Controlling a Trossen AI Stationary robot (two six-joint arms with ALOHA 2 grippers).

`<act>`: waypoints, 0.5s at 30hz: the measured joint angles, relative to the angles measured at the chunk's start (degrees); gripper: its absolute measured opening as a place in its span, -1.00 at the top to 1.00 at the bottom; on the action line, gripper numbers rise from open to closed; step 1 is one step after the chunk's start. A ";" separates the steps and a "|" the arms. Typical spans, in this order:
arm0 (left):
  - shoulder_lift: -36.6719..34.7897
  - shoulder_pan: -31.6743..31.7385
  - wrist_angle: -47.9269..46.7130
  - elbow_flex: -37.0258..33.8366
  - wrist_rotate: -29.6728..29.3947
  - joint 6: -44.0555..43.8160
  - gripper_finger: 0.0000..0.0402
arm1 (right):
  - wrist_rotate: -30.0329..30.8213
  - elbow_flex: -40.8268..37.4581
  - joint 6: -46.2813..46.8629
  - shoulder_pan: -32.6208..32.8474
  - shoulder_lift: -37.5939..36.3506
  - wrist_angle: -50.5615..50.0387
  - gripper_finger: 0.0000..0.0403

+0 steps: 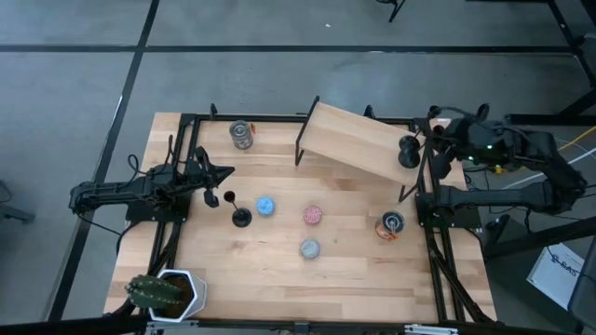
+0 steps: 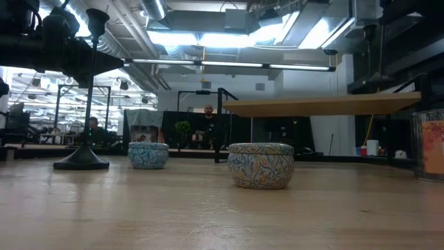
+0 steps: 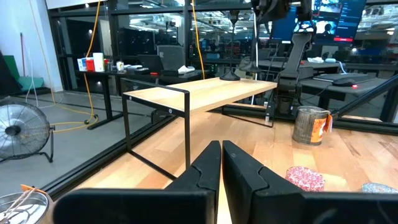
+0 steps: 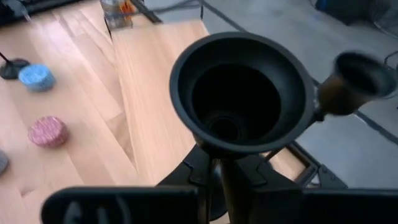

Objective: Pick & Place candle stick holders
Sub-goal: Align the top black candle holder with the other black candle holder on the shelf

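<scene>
The right gripper [image 4: 217, 180] is reaching over the far right end of the raised wooden shelf [image 1: 354, 140], its jaws clenching the stem of a candle stick holder [image 4: 242, 93] whose cup is gaping up at the wrist camera. This looks like the placing step: the next move probably calls for lowering the holder squarely onto the shelf, then letting go. The left gripper [image 3: 221, 168] is waiting at the bench's [image 1: 354, 279] left side, jaws pressed together on nothing. A second holder [image 1: 241, 218] is standing upright on the bench just beside it. Blue [image 1: 265, 206], pink [image 1: 313, 215] and grey [image 1: 309, 248] tins are sitting mid-bench, well clear of the shelf; two metal cans [image 1: 241, 135] and a potted cactus [image 1: 158, 293] are occupying the edges.
</scene>
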 joint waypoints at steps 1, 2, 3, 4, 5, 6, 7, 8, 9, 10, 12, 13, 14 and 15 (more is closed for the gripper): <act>0.00 0.02 0.00 0.00 0.00 0.00 0.96 | 0.00 -0.82 0.08 0.00 0.00 0.04 0.88; 0.00 0.02 0.00 -0.02 0.00 0.00 0.96 | 0.00 -1.67 0.08 0.01 0.00 0.09 0.88; 0.00 0.00 0.00 0.00 0.00 0.00 0.96 | -0.02 -2.44 0.08 0.02 0.04 0.05 0.88; 0.00 0.01 0.00 -0.01 0.00 0.00 0.96 | -0.02 -3.07 0.08 0.02 0.06 0.02 0.88; 0.00 0.01 0.00 -0.01 0.00 -0.01 0.96 | 0.00 -3.57 0.06 0.02 0.04 0.12 0.88; 0.00 0.01 0.00 -0.01 0.00 -0.01 0.96 | 0.00 -4.06 0.04 0.00 0.02 0.26 0.88; 0.00 0.00 0.00 -0.02 0.00 0.00 0.96 | -0.02 -4.55 0.02 0.02 0.02 0.62 0.88; 0.00 0.01 0.00 -0.01 0.00 0.00 0.96 | -0.01 -4.91 0.02 0.02 0.04 1.01 0.88; 0.00 0.01 0.00 -0.02 0.00 0.00 0.96 | 0.01 -5.16 -0.01 0.00 0.04 1.36 0.88; 0.00 0.01 0.00 0.00 0.00 0.00 0.96 | 0.06 -5.36 -0.01 0.00 -0.01 1.49 0.88; 0.00 0.02 0.00 0.00 0.00 0.00 0.95 | 0.22 -5.55 -0.01 0.00 0.00 1.67 0.88; 0.00 0.02 0.00 -0.02 0.00 0.00 0.94 | 0.22 -5.57 -0.03 0.00 0.02 1.71 0.88; 0.00 0.02 0.00 -0.01 0.00 0.00 0.94 | 0.22 -5.57 -0.18 0.00 0.02 1.71 0.88; 0.00 0.00 0.00 -0.02 0.00 0.00 0.94 | 0.22 -5.57 -0.18 0.00 0.02 1.77 0.88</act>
